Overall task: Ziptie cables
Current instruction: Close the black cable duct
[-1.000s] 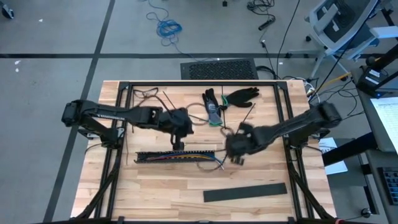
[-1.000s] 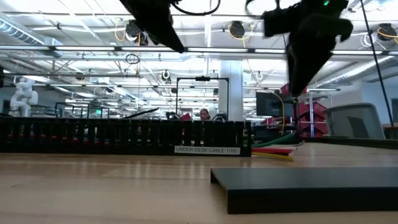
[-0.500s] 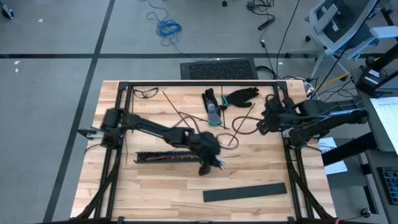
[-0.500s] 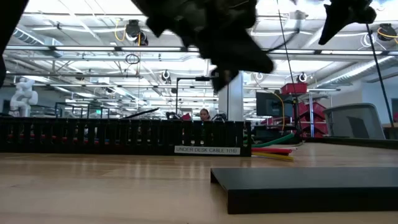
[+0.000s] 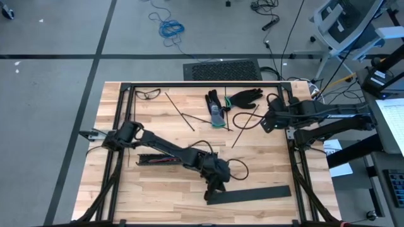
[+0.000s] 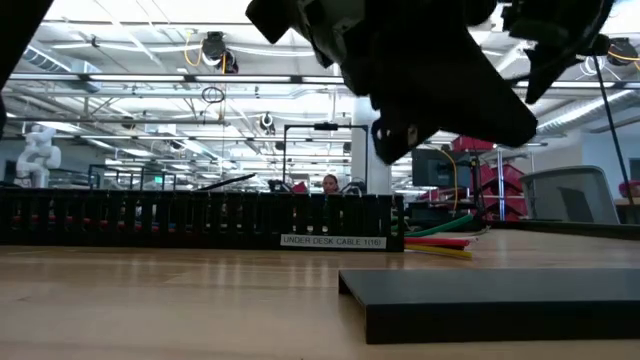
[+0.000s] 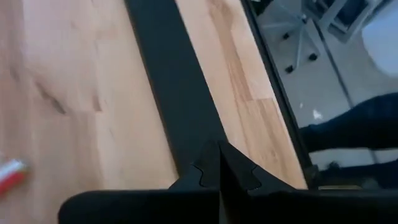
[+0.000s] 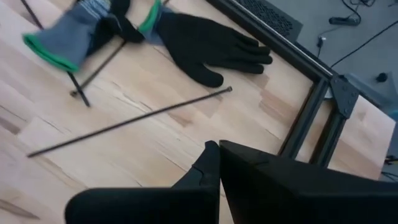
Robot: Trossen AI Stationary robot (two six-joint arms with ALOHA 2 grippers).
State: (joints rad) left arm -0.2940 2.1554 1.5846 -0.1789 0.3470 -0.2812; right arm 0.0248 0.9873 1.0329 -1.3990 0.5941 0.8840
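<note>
The cables [image 5: 165,159] lie in the long black slotted rail [image 5: 148,158]. Their coloured ends [image 6: 440,238] stick out of the rail's right end onto the table. A red end [image 7: 9,175] shows in the left wrist view. Several zipties lie loose on the far half of the table, one [image 5: 180,112] left of the gloves and one [image 5: 243,130] right of them [image 8: 124,124]. My left gripper [image 5: 213,185] is shut [image 7: 219,163] and hangs over the left end of a flat black strip [image 7: 177,93]. My right gripper [image 5: 265,124] is shut [image 8: 217,154], near the right frame post, holding nothing.
The flat black strip [image 5: 249,195] lies near the table's near edge. Black and grey-green gloves [image 5: 227,101] rest at the far edge [image 8: 205,43]. A black metal frame [image 5: 290,145] rings the table. Bare wood shows between the rail and the gloves.
My left gripper has swung from above the rail's middle toward the right and the near edge, ending over the flat strip's left end. My right gripper has pulled back from the rail's right end toward the far right corner, then stayed there.
</note>
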